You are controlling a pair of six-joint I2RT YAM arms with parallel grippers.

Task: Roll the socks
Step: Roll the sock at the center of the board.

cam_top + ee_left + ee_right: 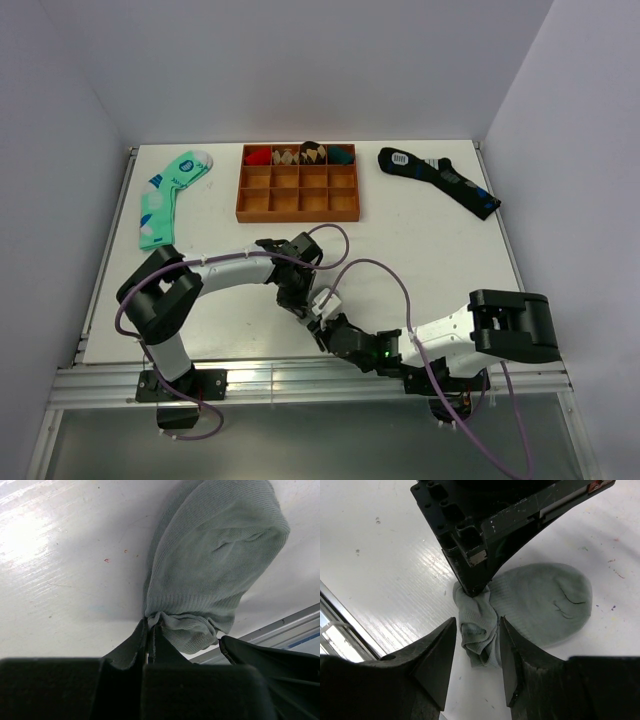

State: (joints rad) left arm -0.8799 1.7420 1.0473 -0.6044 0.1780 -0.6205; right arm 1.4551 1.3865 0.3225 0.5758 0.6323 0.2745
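Observation:
The light-grey socks (pixel 540 600) lie flat on the white table, their cuff end bunched into a fold (pixel 477 625). My left gripper (pixel 150 626) is shut on that bunched cuff, seen from the right wrist as a black block (pixel 475 587) pinching the fabric. My right gripper (pixel 477 632) is open, one finger on each side of the bunched fold, close to it without clamping it. In the top view both grippers (pixel 300 298) (pixel 325 318) meet near the table's front middle and hide the socks.
A wooden compartment tray (pixel 300 216) holding several rolled socks stands at the back middle. A mint-green patterned sock (pixel 165 195) lies back left, a long dark navy sock (pixel 440 180) back right. The metal front rail (pixel 300 385) is just in front of the grippers.

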